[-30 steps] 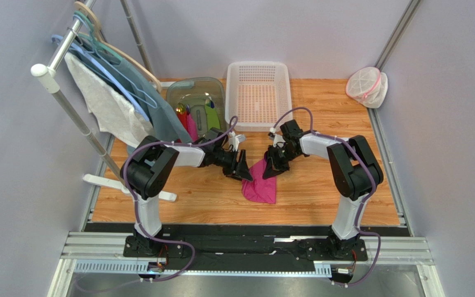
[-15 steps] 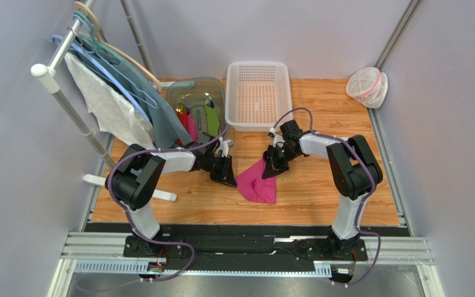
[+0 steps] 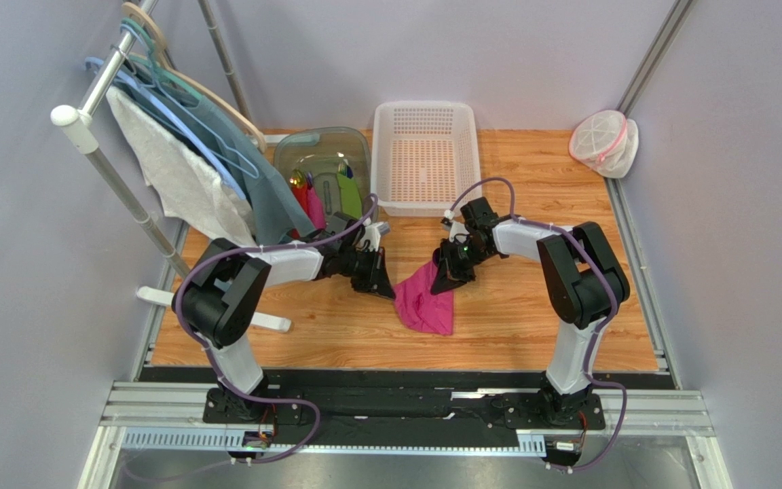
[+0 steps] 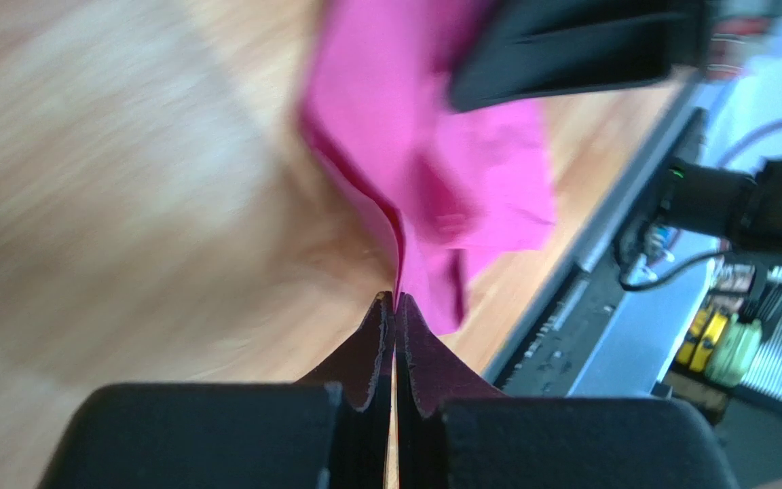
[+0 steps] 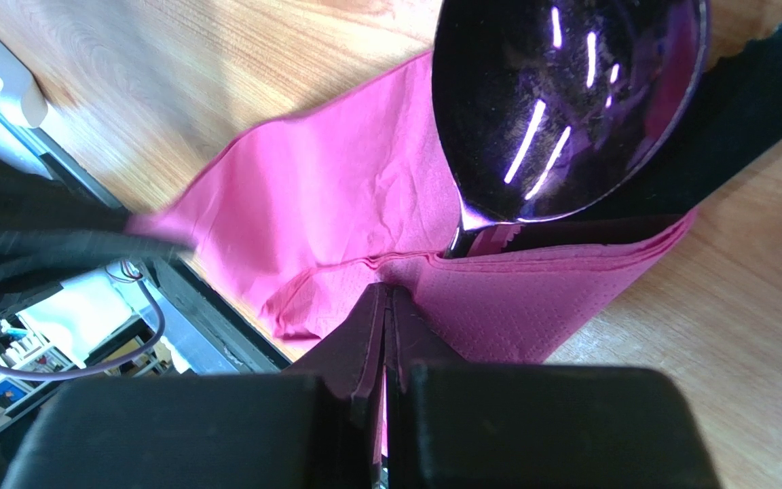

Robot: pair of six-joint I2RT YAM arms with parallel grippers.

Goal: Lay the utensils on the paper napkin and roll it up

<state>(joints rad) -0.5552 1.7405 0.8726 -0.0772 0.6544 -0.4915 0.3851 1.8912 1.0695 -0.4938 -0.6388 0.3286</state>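
Napkin (image 3: 428, 302) clamped in left tool (image 4: 396, 303) and right tool (image 5: 387, 295); purple spoon (image 5: 568, 102) clear only in right-wrist view.

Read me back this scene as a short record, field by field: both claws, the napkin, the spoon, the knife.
left claw: shut, pinching an edge of the napkin
right claw: shut, pinching the napkin's folded layers
napkin: magenta, creased and folded over, held from both sides, its near end on the wooden table
spoon: dark purple, bowl just beyond the right claw, neck meeting the napkin fold
knife: dark, serrated blade under the spoon's bowl
rolling: not yet done
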